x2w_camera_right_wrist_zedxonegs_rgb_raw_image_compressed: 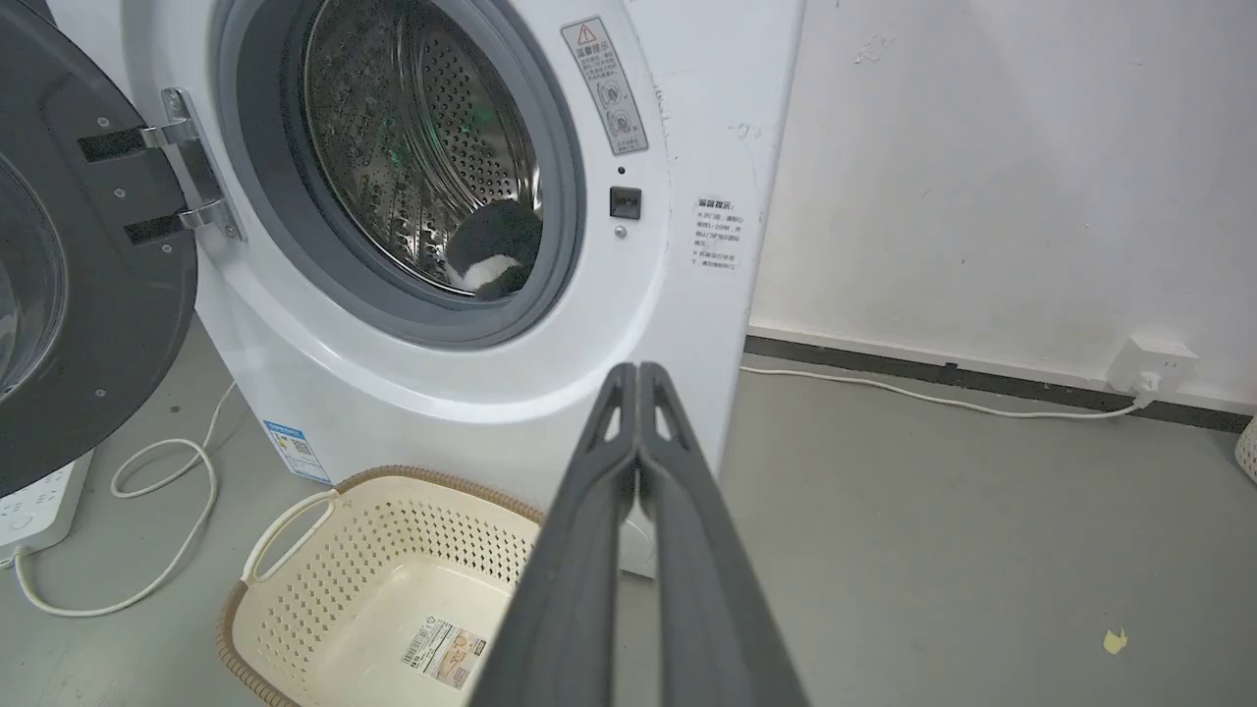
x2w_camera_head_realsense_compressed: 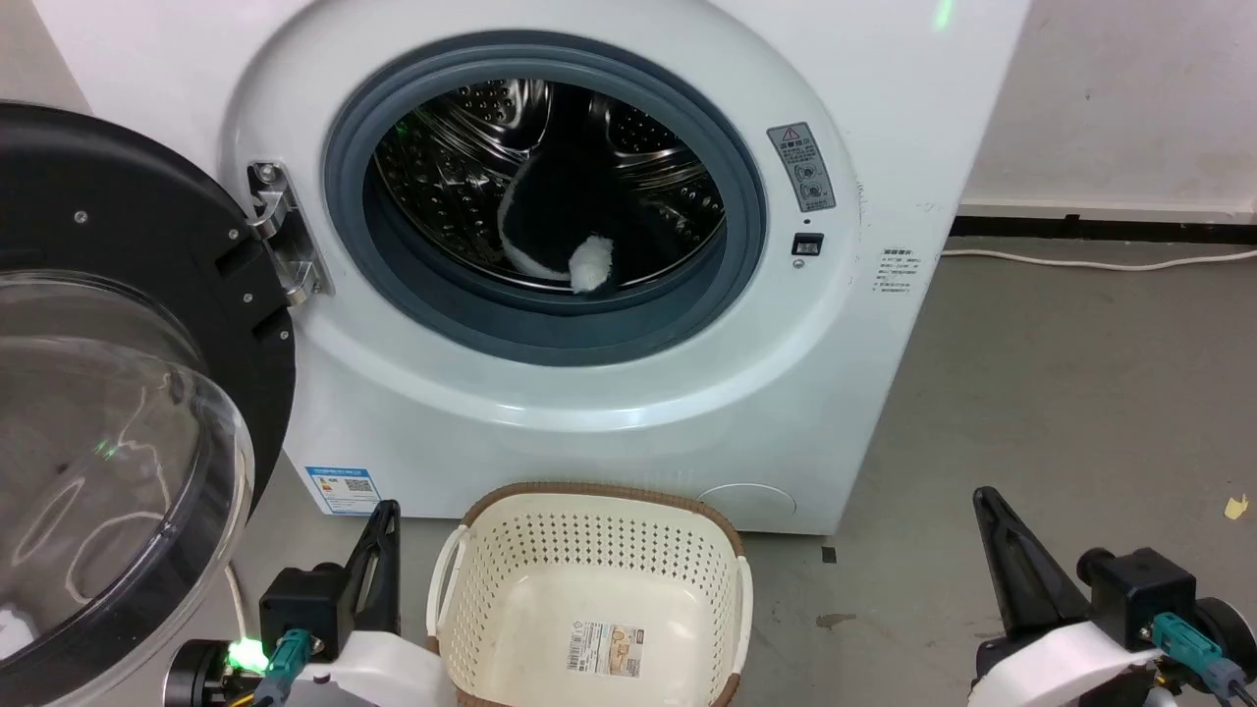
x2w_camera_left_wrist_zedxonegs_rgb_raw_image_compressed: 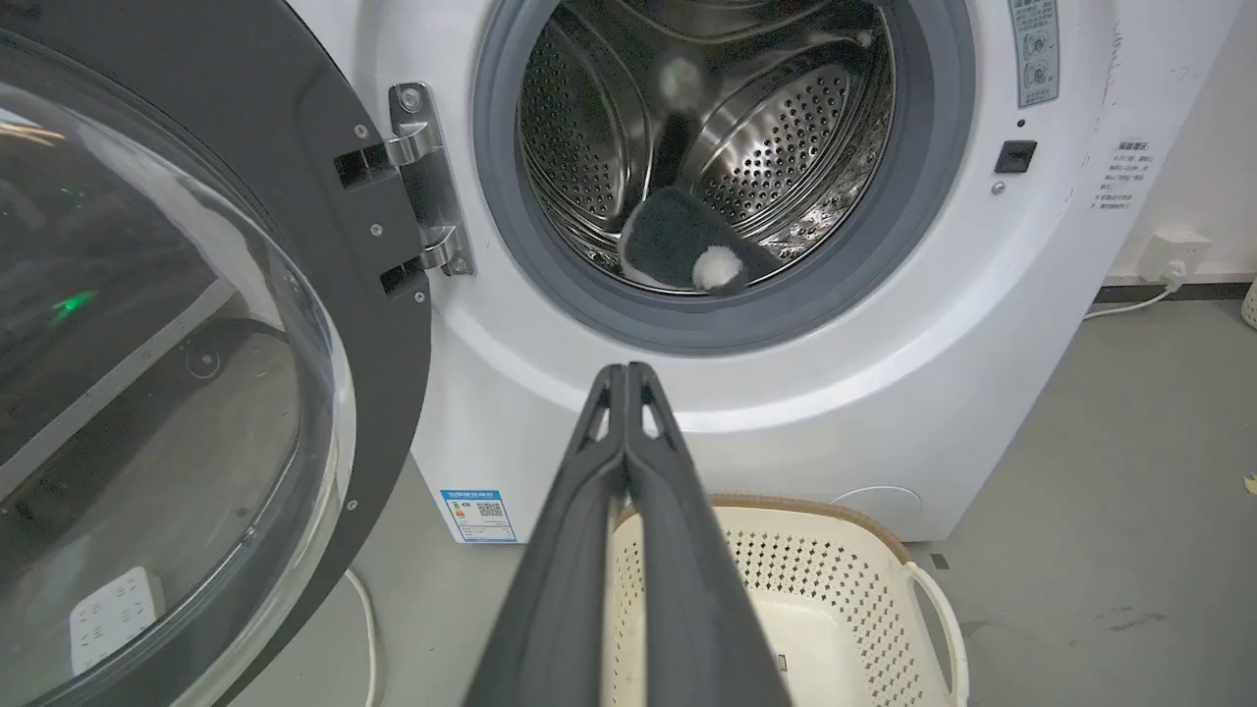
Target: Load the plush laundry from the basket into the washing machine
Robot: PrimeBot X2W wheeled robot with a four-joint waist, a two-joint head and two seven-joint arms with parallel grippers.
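The black-and-white plush laundry (x2w_camera_head_realsense_compressed: 574, 231) lies inside the steel drum of the washing machine (x2w_camera_head_realsense_compressed: 609, 393), its white rounded end toward the opening; it also shows as the plush (x2w_camera_left_wrist_zedxonegs_rgb_raw_image_compressed: 687, 253) and the plush (x2w_camera_right_wrist_zedxonegs_rgb_raw_image_compressed: 496, 260). The cream basket (x2w_camera_head_realsense_compressed: 589, 579) stands on the floor before the washer with only a label on its bottom. My left gripper (x2w_camera_head_realsense_compressed: 385, 511) rests at the basket's left, shut with nothing in it, as the touching fingertips (x2w_camera_left_wrist_zedxonegs_rgb_raw_image_compressed: 626, 378) show. My right gripper (x2w_camera_head_realsense_compressed: 985, 501) sits off to the basket's right, also shut and holding nothing, tips (x2w_camera_right_wrist_zedxonegs_rgb_raw_image_compressed: 638, 378) together.
The washer's black-rimmed domed door (x2w_camera_head_realsense_compressed: 108, 422) hangs open at the left, close to my left arm. A white cable (x2w_camera_right_wrist_zedxonegs_rgb_raw_image_compressed: 167, 511) and power strip (x2w_camera_right_wrist_zedxonegs_rgb_raw_image_compressed: 39, 496) lie on the grey floor by the washer. A wall socket (x2w_camera_right_wrist_zedxonegs_rgb_raw_image_compressed: 1149, 365) and cord run along the right wall.
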